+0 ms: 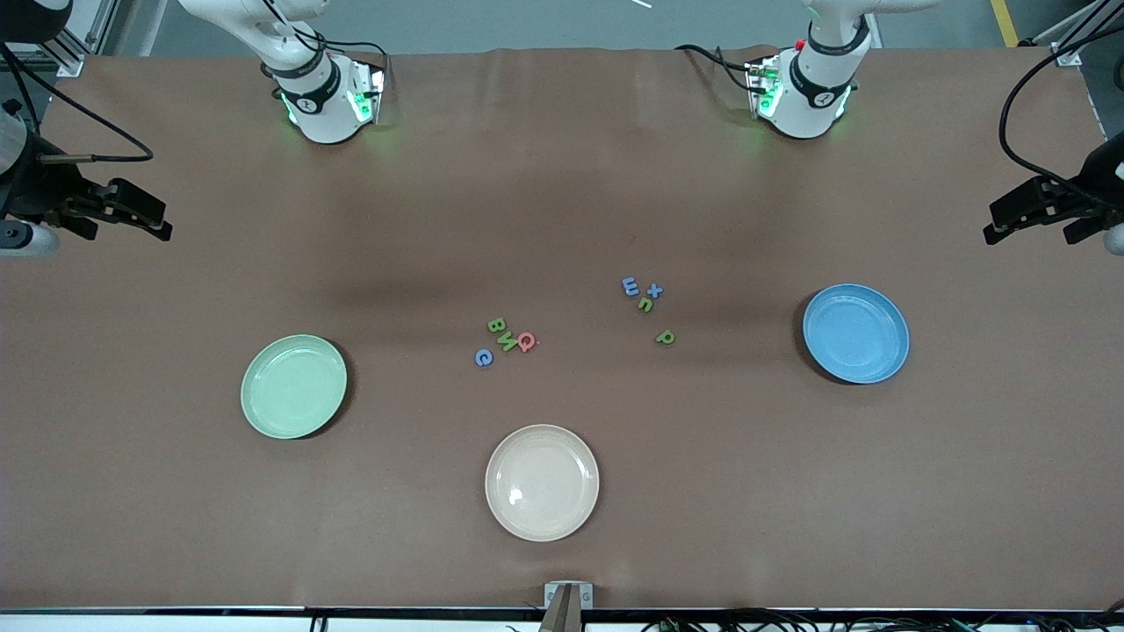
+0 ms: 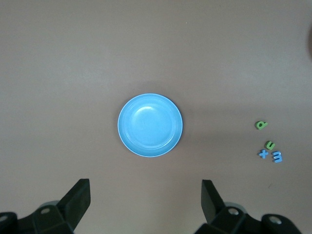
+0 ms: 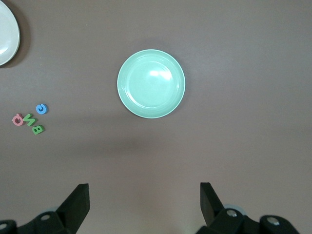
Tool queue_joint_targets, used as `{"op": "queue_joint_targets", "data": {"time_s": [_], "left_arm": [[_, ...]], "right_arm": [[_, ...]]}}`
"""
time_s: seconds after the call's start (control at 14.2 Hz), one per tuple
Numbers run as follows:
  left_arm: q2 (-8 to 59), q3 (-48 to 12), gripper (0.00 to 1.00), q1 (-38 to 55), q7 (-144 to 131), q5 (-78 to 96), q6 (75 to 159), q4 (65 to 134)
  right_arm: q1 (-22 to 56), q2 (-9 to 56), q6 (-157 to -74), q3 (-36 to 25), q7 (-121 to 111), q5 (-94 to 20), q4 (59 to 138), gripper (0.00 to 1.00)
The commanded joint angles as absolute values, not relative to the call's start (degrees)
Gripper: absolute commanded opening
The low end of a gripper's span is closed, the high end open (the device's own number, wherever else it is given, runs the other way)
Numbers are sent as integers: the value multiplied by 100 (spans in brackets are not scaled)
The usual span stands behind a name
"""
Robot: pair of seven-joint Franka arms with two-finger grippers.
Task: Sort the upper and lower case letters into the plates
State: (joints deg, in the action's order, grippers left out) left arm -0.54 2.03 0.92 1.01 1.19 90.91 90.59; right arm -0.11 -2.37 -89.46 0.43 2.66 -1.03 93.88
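Green, blue and pink toy letters (image 1: 509,338) lie mid-frame, unsorted; left gripper (image 2: 146,197) and right gripper (image 3: 145,197) are held wide open, empty. One letter should be pinched squarely before the mint plate (image 1: 293,386) or blue plate (image 1: 855,333) is approached.

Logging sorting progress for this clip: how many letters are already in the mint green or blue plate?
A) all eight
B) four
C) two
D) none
D: the mint green plate and blue plate show bare insides, and the letters lie in two clusters on the table between them.
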Motion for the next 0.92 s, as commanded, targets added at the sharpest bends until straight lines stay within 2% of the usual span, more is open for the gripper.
{"op": "queue_joint_targets", "data": {"time_s": [0.0, 0.63, 0.85], "left_arm": [[-149, 237, 100, 123, 167, 132, 9018, 9097], [-35, 229, 100, 88, 88, 220, 8816, 9105], [315, -51, 100, 272, -332, 220, 8807, 9141]], "right_arm": [[-44, -422, -9026, 61, 202, -97, 9598, 100], [-26, -387, -8860, 62, 264, -158, 9528, 100], [-18, -361, -8851, 70, 290, -167, 9396, 100]]}}
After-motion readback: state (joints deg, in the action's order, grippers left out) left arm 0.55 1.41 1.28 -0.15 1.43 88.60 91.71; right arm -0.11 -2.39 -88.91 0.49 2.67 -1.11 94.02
